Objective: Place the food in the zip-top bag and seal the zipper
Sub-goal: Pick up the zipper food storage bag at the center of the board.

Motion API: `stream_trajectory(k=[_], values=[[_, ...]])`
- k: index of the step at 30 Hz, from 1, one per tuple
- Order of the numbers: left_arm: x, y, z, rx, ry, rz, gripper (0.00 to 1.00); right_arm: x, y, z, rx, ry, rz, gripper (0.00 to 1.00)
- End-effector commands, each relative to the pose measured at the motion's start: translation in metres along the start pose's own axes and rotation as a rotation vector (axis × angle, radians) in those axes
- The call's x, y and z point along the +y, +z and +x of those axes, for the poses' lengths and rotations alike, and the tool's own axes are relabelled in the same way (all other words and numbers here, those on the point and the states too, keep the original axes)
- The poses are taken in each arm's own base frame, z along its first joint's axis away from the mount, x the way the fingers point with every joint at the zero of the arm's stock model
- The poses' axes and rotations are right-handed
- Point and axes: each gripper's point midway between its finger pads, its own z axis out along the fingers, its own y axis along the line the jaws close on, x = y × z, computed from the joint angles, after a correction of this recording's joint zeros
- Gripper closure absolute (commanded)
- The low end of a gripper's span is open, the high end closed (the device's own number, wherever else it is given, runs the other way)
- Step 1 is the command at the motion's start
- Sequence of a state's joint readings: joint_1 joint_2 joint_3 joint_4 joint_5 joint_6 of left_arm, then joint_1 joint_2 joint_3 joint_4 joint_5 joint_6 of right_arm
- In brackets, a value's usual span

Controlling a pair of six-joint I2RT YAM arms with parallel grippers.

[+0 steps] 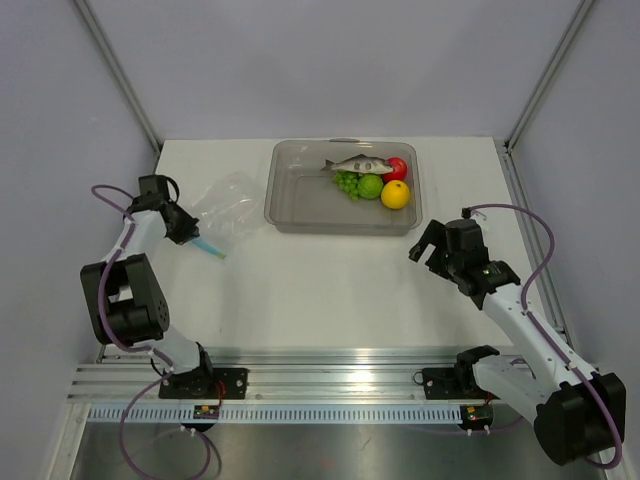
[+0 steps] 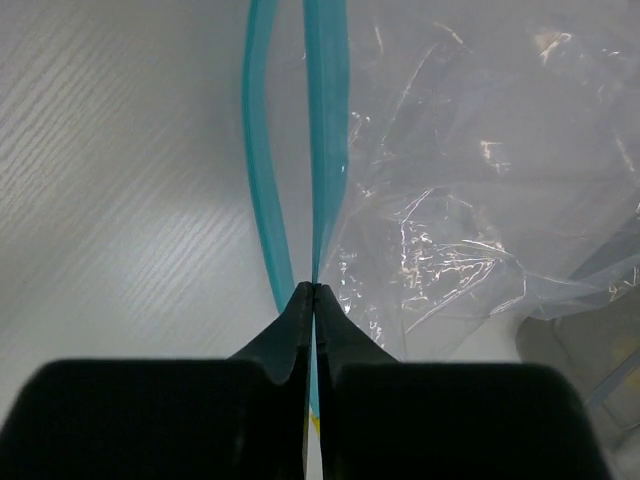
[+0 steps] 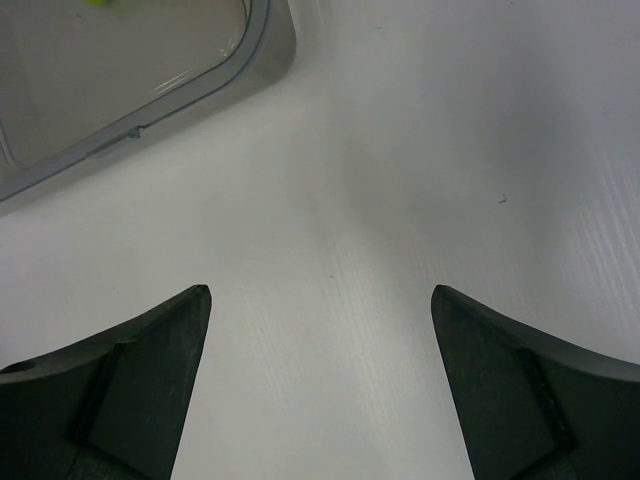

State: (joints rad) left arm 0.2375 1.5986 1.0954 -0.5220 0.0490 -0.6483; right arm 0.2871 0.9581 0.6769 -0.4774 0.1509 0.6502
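Closest to my wrist lens, the left hand (image 2: pixel 314 290) has its two fingers pressed tight together on the teal zipper (image 2: pixel 325 120), pinching the strip at the point where the two tracks run together. Ahead of the pinch the tracks spread apart, so I judge the mouth is partly open. I read the grip as a hold for lifting and moving the bag.

The white bench (image 1: pixel 330 290) lies under everything. The grey-clear tray (image 1: pixel 345 228) sits at the far middle of it, and all the food lies in the tray's far right corner. None of the food is bagged yet, so the loading step has not begun.

The zip-top bag (image 1: pixel 225 205) hangs crinkled from the left hand just left of the tray, close enough for short carries.

The right hand (image 1: pixel 428 243) hangs over bare bench near the tray's near right corner. Its fingers are spread wide with nothing between them, which I take as readiness for a first pick.

In the pile, the fish (image 1: pixel 358 164) lies along the back. The yellow fruit (image 1: pixel 396 194) is nearest my right hand, with the green fruit (image 1: pixel 371 186) touching it. The red fruit (image 1: pixel 397 168) sits behind them, and the grape bunch (image 1: pixel 346 182) is on the left of the cluster.
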Motion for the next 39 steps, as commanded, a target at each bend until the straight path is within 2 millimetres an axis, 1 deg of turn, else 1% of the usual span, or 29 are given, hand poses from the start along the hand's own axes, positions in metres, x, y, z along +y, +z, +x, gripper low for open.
stream_trajectory(k=[1,2,4,5,6,7,8,9,10,11,12,13,14,15,16,17,19,22,25,26,27,29,30,31,33,35,36,37,39], values=[[-0.042,-0.055,-0.037,-0.172,0.03,0.153,1.0,0.019,-0.012,-0.025,-0.056,0.0,-0.055,0.0],[-0.051,-0.09,-0.049,-0.27,0.044,0.198,1.0,0.02,-0.013,-0.026,-0.058,-0.001,-0.059,0.01],[-0.064,-0.126,-0.053,-0.35,0.086,0.252,1.0,0.023,-0.017,-0.028,-0.065,0.003,-0.079,0.01],[-0.066,-0.152,-0.06,-0.424,0.089,0.267,1.0,0.025,-0.019,-0.028,-0.065,0.006,-0.089,0.0],[-0.075,-0.172,-0.062,-0.455,0.105,0.307,1.0,0.026,-0.019,-0.026,-0.06,0.014,-0.097,0.0],[-0.08,-0.184,-0.06,-0.471,0.122,0.327,1.0,0.027,-0.021,-0.026,-0.062,0.019,-0.106,0.0],[-0.084,-0.194,-0.054,-0.466,0.148,0.344,1.0,0.029,-0.022,-0.026,-0.06,0.028,-0.113,0.0],[-0.1,-0.213,-0.046,-0.477,0.197,0.401,1.0,0.03,-0.023,-0.025,-0.054,0.034,-0.12,0.01],[-0.105,-0.219,-0.039,-0.473,0.258,0.412,1.0,0.032,-0.025,-0.025,-0.054,0.036,-0.13,0.01],[-0.107,-0.222,-0.027,-0.444,0.301,0.41,1.0,0.033,-0.026,-0.025,-0.05,0.037,-0.139,0.0],[-0.119,-0.229,-0.008,-0.413,0.368,0.445,1.0,0.036,-0.028,-0.024,-0.041,0.036,-0.153,0.01],[-0.123,-0.235,-0.001,-0.403,0.408,0.458,1.0,0.038,-0.033,-0.025,-0.044,0.034,-0.166,0.01],[-0.121,-0.236,0.013,-0.359,0.441,0.462,1.0,0.038,-0.035,-0.025,-0.039,0.025,-0.171,0.01],[-0.128,-0.24,0.03,-0.319,0.488,0.507,1.0,0.041,-0.04,-0.027,-0.044,0.018,-0.184,0.01],[-0.129,-0.245,0.04,-0.295,0.519,0.538,1.0,0.044,-0.046,-0.03,-0.058,0.013,-0.201,0.01],[-0.129,-0.247,0.056,-0.235,0.551,0.572,1.0,0.042,-0.049,-0.031,-0.058,0.001,-0.197,0.01],[-0.132,-0.255,0.083,-0.161,0.62,0.635,1.0,0.045,-0.058,-0.036,-0.079,-0.012,-0.214,0.01],[-0.122,-0.256,0.118,-0.033,0.713,0.654,1.0,0.047,-0.066,-0.04,-0.082,-0.011,-0.22,0.0],[-0.115,-0.253,0.147,0.072,0.787,0.651,1.0,0.053,-0.072,-0.04,-0.063,0.015,-0.243,0.01],[-0.115,-0.248,0.153,0.099,0.802,0.641,1.0,0.06,-0.074,-0.04,-0.053,0.022,-0.269,0.0],[-0.116,-0.248,0.165,0.125,0.833,0.645,1.0,0.065,-0.074,-0.038,-0.033,0.024,-0.293,0.01],[-0.118,-0.242,0.173,0.133,0.846,0.622,1.0,0.072,-0.075,-0.039,-0.021,0.027,-0.322,0.0],[-0.12,-0.242,0.18,0.147,0.862,0.629,1.0,0.074,-0.073,-0.038,-0.013,0.027,-0.323,0.01],[-0.121,-0.244,0.184,0.156,0.868,0.638,1.0,0.075,-0.071,-0.039,-0.011,0.026,-0.323,0.0],[-0.123,-0.248,0.185,0.156,0.895,0.653,1.0,0.077,-0.069,-0.041,-0.008,0.027,-0.317,0.0],[-0.116,-0.247,0.176,0.124,0.918,0.592,1.0,0.078,-0.069,-0.042,-0.007,0.023,-0.315,0.0],[-0.115,-0.251,0.167,0.087,0.946,0.576,1.0,0.077,-0.067,-0.041,-0.003,0.026,-0.31,0.01],[-0.106,-0.248,0.158,0.059,0.965,0.512,1.0,0.077,-0.066,-0.041,-0.005,0.028,-0.308,0.01],[-0.102,-0.249,0.151,0.028,1.021,0.493,1.0,0.075,-0.062,-0.037,0.006,0.029,-0.301,0.0]])
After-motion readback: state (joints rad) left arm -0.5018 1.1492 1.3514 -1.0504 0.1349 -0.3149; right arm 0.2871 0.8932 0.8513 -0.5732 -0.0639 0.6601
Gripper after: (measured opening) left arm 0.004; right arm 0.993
